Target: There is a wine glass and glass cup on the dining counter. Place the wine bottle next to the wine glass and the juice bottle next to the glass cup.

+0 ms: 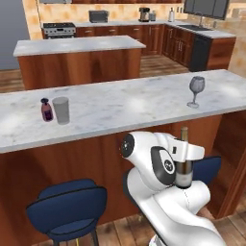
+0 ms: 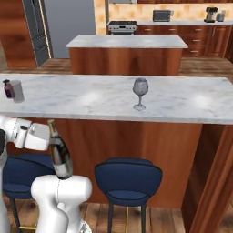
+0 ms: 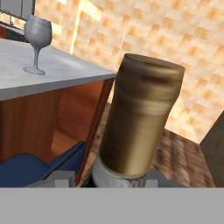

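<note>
Tall dark glass wine bottle [image 2: 59,154], clamped in gripper [image 2: 53,142] at lower left, held tilted below marble dining counter [image 2: 182,102]: edge collision or slippage may be risked when raised toward clear stemmed wine glass [image 2: 140,93]

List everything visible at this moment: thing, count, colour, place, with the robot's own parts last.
wine glass: one, clear grey, upright on the dining counter, toward its right part.
glass cup: one, greyish translucent, on the dining counter's left part.
juice bottle: one, dark red-purple, dark cap, right beside the glass cup on its left.
wine bottle: one, dark glass, tan-topped neck, held below counter height in front of the wood panel.
dining counter: one, white-grey marble top, reddish-brown front.
island: one, marble top, wood sides, behind the dining counter.
stools: two, dark blue, under the dining counter.
stove: one, silver, at the back wall.
gripper: one, shut on the wine bottle.
</note>
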